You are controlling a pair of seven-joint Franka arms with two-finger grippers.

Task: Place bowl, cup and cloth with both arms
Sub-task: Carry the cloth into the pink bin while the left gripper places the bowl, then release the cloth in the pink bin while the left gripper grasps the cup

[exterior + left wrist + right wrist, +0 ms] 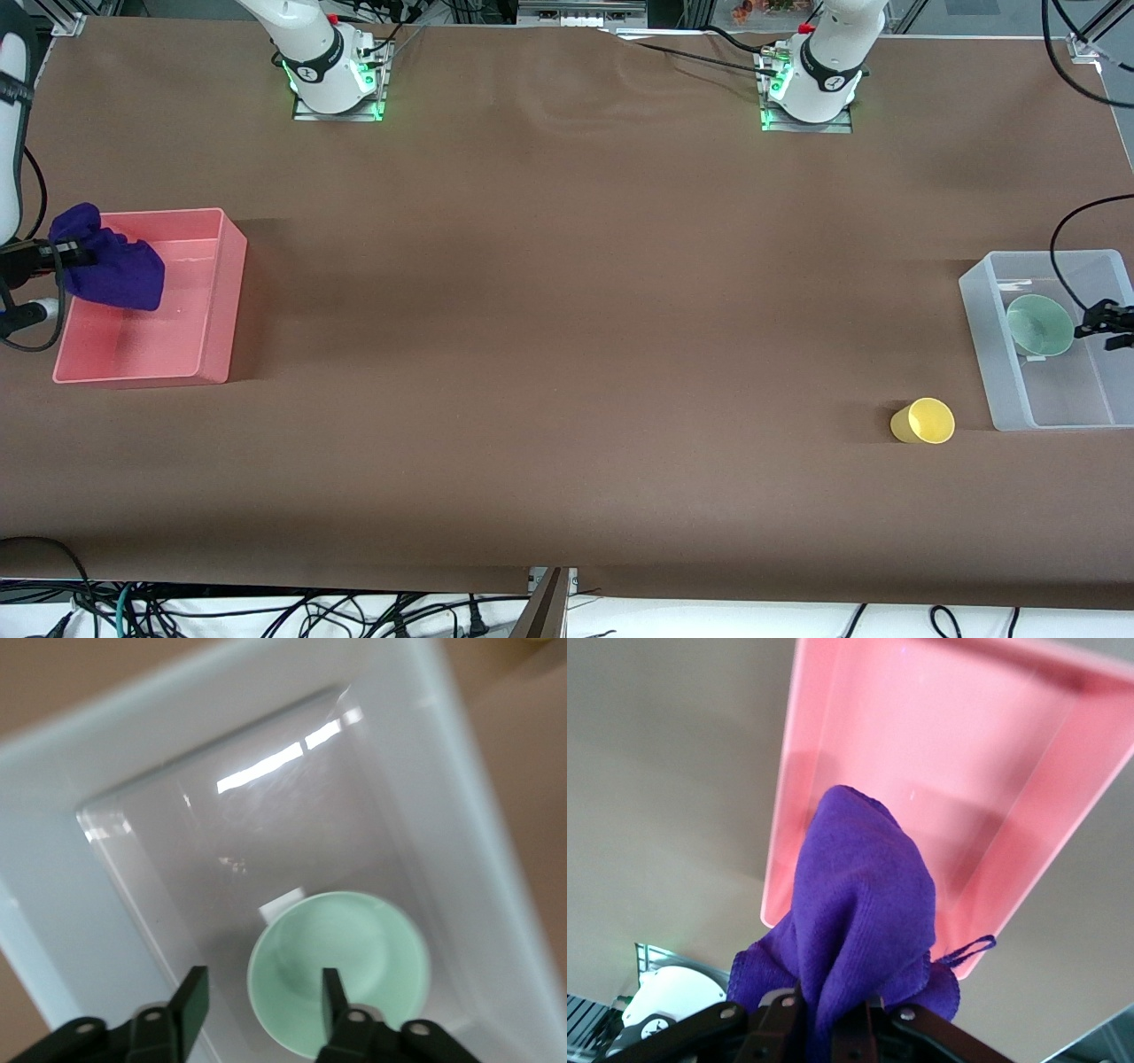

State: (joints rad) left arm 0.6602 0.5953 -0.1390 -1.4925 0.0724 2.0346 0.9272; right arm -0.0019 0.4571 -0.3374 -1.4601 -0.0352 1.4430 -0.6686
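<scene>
**Cloth over the pink bin, bowl at the clear one**

At the right arm's end of the desk (567, 354), the right gripper (66, 257) hangs over the pink bin (217, 301), its fingers (780, 1023) clamped tight on the purple cloth (115, 266). The cloth dangles in bunchy folds from the grip above the bin's floor, clear to see in the right wrist view.

Over at the left arm's end, the left gripper (1094, 328) is over the translucent clear bin (992, 354). Its fingers (190, 997) stand apart, one either side of the rim of the mint-green bowl (1038, 324). The bowl sits tilted, mouth turned toward the front camera; whether it rests on the bin floor I cannot tell.

The yellow cup (923, 421) stands upright on the desk, just beside the clear bin and outside it, toward the middle of the desk.
</scene>
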